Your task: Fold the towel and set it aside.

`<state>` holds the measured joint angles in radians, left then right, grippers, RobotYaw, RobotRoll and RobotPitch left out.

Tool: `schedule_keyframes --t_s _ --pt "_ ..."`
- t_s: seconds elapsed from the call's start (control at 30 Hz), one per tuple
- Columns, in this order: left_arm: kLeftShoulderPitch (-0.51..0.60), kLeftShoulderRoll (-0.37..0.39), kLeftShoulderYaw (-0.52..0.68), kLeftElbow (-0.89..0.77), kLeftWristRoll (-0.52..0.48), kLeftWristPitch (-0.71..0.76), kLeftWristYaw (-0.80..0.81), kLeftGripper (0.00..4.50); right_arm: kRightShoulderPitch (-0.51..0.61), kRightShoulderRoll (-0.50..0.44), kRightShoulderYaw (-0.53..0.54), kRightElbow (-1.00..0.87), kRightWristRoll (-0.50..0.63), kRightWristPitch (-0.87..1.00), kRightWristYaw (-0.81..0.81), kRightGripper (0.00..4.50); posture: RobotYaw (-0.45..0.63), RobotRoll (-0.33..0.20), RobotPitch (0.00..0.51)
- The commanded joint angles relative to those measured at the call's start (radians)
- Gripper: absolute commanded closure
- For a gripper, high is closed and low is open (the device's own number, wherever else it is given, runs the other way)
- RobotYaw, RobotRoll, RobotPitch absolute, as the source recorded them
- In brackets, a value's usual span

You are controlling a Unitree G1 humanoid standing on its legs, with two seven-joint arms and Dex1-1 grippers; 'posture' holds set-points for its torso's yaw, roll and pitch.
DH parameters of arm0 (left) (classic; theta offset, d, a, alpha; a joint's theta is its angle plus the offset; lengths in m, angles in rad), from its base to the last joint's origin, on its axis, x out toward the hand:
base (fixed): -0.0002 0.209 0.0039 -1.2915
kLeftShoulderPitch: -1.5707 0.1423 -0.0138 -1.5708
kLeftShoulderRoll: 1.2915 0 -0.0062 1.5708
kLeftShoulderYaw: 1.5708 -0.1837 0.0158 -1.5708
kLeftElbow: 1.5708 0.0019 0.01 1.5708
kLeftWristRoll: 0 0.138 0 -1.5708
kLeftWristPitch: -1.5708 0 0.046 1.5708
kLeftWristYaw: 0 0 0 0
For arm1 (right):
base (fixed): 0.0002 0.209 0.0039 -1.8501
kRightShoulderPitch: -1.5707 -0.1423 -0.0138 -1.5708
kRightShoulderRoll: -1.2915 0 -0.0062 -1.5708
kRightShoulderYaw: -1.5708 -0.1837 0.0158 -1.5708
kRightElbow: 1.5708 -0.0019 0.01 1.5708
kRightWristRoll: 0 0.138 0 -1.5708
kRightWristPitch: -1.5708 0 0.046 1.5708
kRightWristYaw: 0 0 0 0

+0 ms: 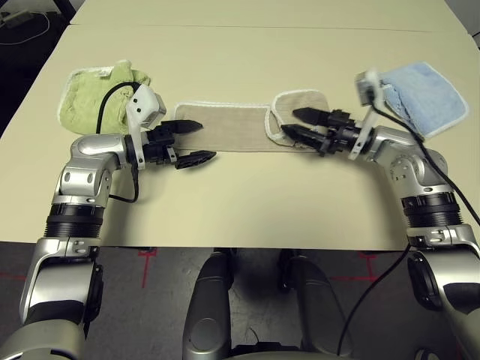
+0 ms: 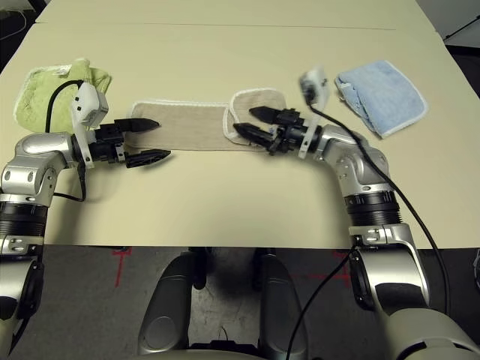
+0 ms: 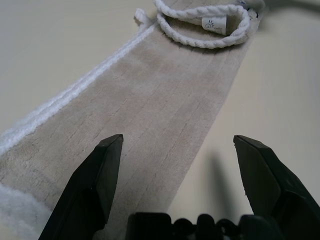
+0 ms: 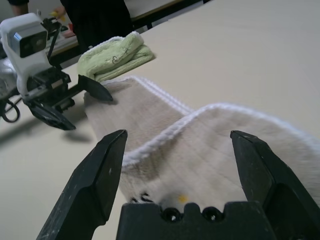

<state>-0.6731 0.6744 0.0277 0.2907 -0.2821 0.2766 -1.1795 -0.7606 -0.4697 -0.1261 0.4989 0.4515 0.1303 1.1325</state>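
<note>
A: What is the biggest thing here?

B: The table, pale tan, with a seam running across its far part.

A: And on it?

B: The towel lies mid-table as a long beige strip running left to right, white-edged. Its right end is folded back over the strip in a loose flap. In the left wrist view a small white label shows at that fold.

A: Other cloths?

B: A green towel sits crumpled at the far left, well apart from the blue towel at the far right. Neither touches the beige one.

A: Where are the arms?

B: Each reaches in from its own side, fingers pointing toward the middle. The left gripper is at the strip's left end; one finger lies over the cloth's edge, the other over bare table just beside the near edge. Its jaws are spread and grasp nothing.

A: The right one?

B: The right gripper is at the folded end, one finger over the flap and one at its near edge. Its jaws are also spread apart; the right wrist view shows the flap lying between the fingers, unpinched.

A: Anything smaller?

B: Dark stitching on the flap, too small to read.
</note>
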Motion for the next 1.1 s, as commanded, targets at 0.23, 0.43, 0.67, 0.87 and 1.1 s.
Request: schedule_keyframes --t_s 0.23,0.43,0.67,0.87,1.1 --pt "0.093 -0.007 0.038 -0.099 -0.043 0.070 0.091 0.00 -0.019 -0.046 0.007 0.227 -0.051 -0.271 0.255 0.02 0.08 0.000 0.284" --pt "0.103 -0.006 0.057 -0.125 -0.051 0.088 0.137 0.00 -0.010 -0.087 0.027 0.207 -0.059 -0.284 0.394 0.02 0.10 0.000 0.284" --pt "0.084 0.004 0.069 -0.104 -0.049 0.099 0.166 0.00 -0.019 -0.084 0.037 0.233 -0.079 -0.336 0.426 0.02 0.11 0.000 0.285" --pt "0.028 0.037 0.117 -0.107 -0.072 0.207 0.223 0.00 -0.011 -0.082 0.045 0.239 -0.090 -0.365 0.455 0.02 0.12 0.000 0.284" --pt "-0.014 0.136 0.170 -0.185 -0.199 0.549 0.232 0.00 -0.003 -0.071 0.047 0.227 -0.095 -0.362 0.439 0.02 0.13 0.000 0.286"
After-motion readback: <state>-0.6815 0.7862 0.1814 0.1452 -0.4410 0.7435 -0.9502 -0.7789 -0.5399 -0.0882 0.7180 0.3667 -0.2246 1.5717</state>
